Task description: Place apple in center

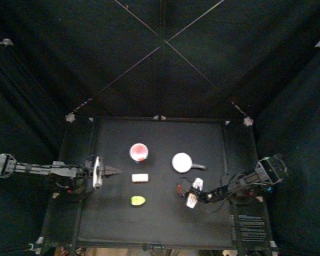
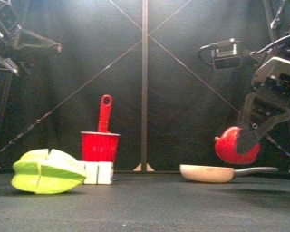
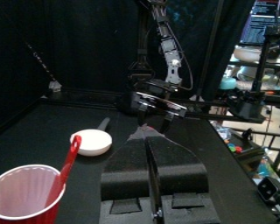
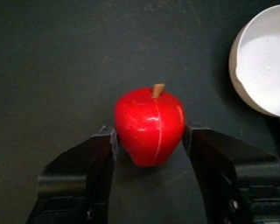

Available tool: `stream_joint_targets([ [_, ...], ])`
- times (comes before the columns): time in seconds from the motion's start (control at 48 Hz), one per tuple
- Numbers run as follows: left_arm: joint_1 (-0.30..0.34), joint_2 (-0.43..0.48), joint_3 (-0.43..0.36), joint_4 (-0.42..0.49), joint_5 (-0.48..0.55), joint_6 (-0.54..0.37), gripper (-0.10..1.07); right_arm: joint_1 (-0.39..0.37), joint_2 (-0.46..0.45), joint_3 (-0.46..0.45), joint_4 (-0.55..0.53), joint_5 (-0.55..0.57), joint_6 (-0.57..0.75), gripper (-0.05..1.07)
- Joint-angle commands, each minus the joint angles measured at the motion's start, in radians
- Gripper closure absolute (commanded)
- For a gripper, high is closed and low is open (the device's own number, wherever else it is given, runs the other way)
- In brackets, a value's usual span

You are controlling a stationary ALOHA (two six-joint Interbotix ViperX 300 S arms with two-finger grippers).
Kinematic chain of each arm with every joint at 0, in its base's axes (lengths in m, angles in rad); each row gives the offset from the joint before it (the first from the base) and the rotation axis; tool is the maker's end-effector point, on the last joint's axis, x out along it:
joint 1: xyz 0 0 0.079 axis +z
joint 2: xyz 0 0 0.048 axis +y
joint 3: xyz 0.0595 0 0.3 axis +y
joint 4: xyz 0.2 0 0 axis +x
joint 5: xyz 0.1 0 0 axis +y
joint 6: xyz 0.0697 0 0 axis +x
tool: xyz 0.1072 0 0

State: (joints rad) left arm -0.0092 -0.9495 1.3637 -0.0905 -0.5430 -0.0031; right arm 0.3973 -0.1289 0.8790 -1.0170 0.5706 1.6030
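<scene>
The apple (image 4: 150, 125) is small, red and shiny with a short brown stem. My right gripper (image 4: 152, 140) is shut on it, one jaw on each side. In the front view the apple (image 2: 232, 145) hangs just above the tabletop, beside the white bowl (image 2: 210, 172). In the top view the right gripper (image 1: 194, 197) holds it at the table's front right, off the bare black center (image 1: 160, 178). My left gripper (image 1: 101, 177) rests at the table's left edge; its jaws (image 3: 150, 149) are shut and empty.
A red cup (image 2: 101, 145) with a red stick in it stands at the back left of middle, a white block (image 2: 99, 172) before it. A yellow-green lump (image 2: 47, 171) lies front left. The white bowl (image 1: 184, 161) sits just behind the right gripper.
</scene>
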Motion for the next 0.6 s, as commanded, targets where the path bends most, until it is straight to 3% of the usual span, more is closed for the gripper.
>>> stream_joint_targets([
  [0.0, 0.002, 0.006, -0.014, 0.002, -0.009, -0.002, 0.97, -0.002, -0.021, -0.026, -0.003, 0.006, -0.002, 0.31],
  [0.271, 0.002, 0.006, -0.014, 0.002, -0.009, -0.002, 0.97, -0.008, -0.008, -0.08, -0.051, 0.008, -0.098, 0.31],
  [0.583, 0.002, 0.006, -0.009, 0.0, -0.009, -0.002, 0.97, -0.028, 0.092, -0.183, -0.048, 0.002, -0.268, 0.31],
])
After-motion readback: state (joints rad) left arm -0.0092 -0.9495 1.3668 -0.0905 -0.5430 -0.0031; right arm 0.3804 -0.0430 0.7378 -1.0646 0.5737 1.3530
